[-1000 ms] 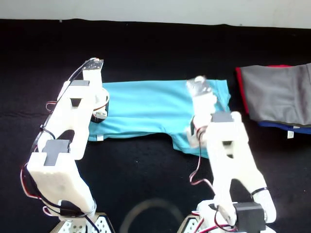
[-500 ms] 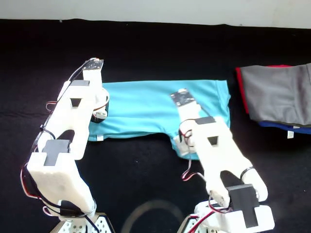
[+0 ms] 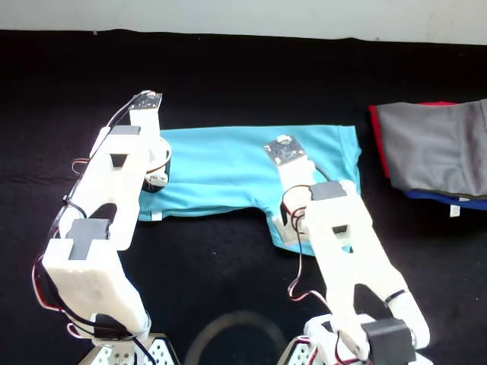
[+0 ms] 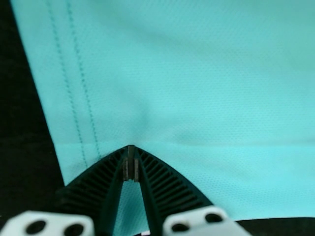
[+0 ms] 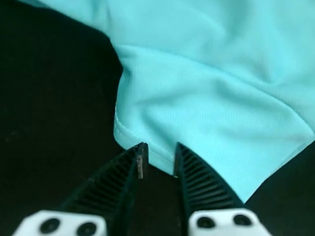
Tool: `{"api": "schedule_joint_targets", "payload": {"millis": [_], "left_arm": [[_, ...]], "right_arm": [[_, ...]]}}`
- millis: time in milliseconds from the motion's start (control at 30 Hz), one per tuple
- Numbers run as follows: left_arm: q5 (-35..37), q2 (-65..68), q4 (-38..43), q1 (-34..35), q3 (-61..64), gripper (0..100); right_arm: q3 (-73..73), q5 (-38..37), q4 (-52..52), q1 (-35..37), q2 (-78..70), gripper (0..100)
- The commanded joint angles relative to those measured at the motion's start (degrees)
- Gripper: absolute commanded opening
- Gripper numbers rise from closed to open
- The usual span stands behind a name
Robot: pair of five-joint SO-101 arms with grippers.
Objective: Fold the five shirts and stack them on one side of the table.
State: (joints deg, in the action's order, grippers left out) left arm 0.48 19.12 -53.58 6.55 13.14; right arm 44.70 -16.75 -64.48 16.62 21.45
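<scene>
The right gripper point(image 5: 158, 160) has swung left over the turquoise shirt point(image 3: 228, 163).

High view looks down over table point(image 3: 228, 76); both wrist views close above turquoise shirt point(image 3: 228, 163).

The turquoise short-sleeved shirt point(image 3: 228, 171) lies with its hem end under the white left arm point(image 3: 114, 182) and its near sleeve partly under the white right arm point(image 3: 335, 228). The stack of folded shirts point(image 3: 434, 148), grey on top, is cut off by the right edge, so its count cannot be told. Whether cloth sits between the left pincer's point(image 4: 129, 167) meeting tips is unclear.
</scene>
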Motion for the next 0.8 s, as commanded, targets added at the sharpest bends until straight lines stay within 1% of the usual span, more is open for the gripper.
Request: {"api": "schedule_joint_targets", "payload": {"millis": [0, 200, 267, 400, 533, 633, 767], "left_arm": [[0.3, -0.8, 1.8, -0.7, 0.1, 1], [0.3, -0.8, 2.6, -0.7, 0.7, 1], [0.3, -0.8, 2.6, -0.7, 0.7, 1], [0.3, -0.8, 2.6, -0.7, 0.7, 1], [0.3, -0.8, 2.6, -0.7, 0.7, 1], [0.3, -0.8, 2.6, -0.7, 0.7, 1], [0.3, -0.8, 2.6, -0.7, 0.7, 1]], "right_arm": [[-1.8, -6.9, -5.0, -0.7, 2.9, 21.6], [-1.5, -13.5, -6.2, -1.0, 2.9, 22.1], [0.2, -16.3, -4.5, -1.0, 2.9, 23.2], [7.3, -18.7, 0.3, -1.0, 2.9, 31.3], [12.5, -19.5, 7.0, -1.3, 2.7, 31.3], [12.4, -19.5, 11.3, -3.2, -1.6, 31.3], [5.1, -19.5, 12.7, -7.4, -14.7, 31.3]]}}
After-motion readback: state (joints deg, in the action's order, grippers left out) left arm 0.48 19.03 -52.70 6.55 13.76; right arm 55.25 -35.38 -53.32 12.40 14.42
